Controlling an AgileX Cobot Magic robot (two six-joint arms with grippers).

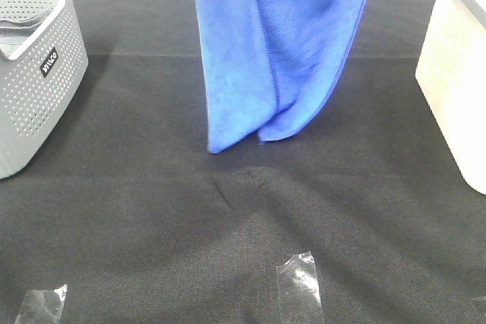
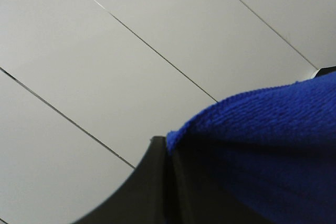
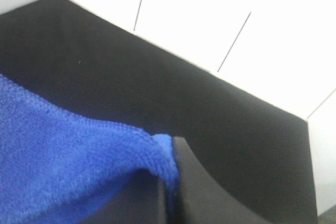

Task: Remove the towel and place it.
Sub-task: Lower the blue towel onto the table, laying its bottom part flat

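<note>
The royal-blue towel [image 1: 277,51] hangs down from above the exterior view's top edge, its lower folds ending just over the black tablecloth [image 1: 228,248]. Neither gripper shows in that view. In the left wrist view my left gripper [image 2: 169,148] is shut on an upper edge of the towel [image 2: 273,140], with white wall panels behind. Over in the right wrist view my right gripper [image 3: 170,153] is shut on another edge of the towel [image 3: 63,166], above the tablecloth [image 3: 210,108].
A grey perforated basket [image 1: 34,66] stands at the left edge of the table. A pale box [image 1: 456,73] stands at the right edge. Strips of clear tape [image 1: 298,286] lie on the cloth near the front.
</note>
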